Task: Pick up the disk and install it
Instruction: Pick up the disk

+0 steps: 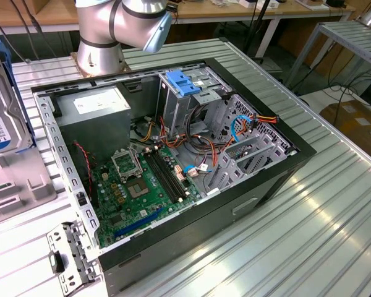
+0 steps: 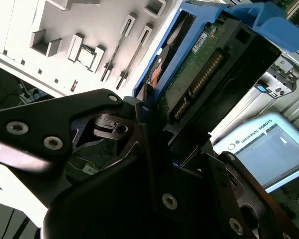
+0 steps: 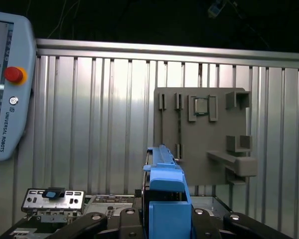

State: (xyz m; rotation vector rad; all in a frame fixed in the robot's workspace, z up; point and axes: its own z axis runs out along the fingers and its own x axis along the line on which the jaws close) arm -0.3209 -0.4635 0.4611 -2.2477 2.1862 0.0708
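Note:
The disk (image 1: 3, 114), a silver hard drive with a blue-and-white label in a bright blue carrier, stands on edge at the exterior view's far left, above a grey fixture plate (image 1: 18, 179). In the second wrist view my gripper (image 2: 154, 117) is shut on the disk (image 2: 189, 84). Its green circuit board and connector face the camera, with black fingers (image 2: 89, 119) on both sides. In the first wrist view the disk's blue carrier (image 3: 167, 191) runs edge-on between the gripper's fingers (image 3: 129, 219), high over the table.
The open computer case (image 1: 173, 154) fills the table's middle, with a drive cage under a light-blue latch (image 1: 182, 83) at the back and a grey power supply box (image 1: 93, 108) beside it. A loose metal bracket (image 1: 71, 253) lies near the front. A teach pendant (image 3: 10, 84) rests on the ribbed table.

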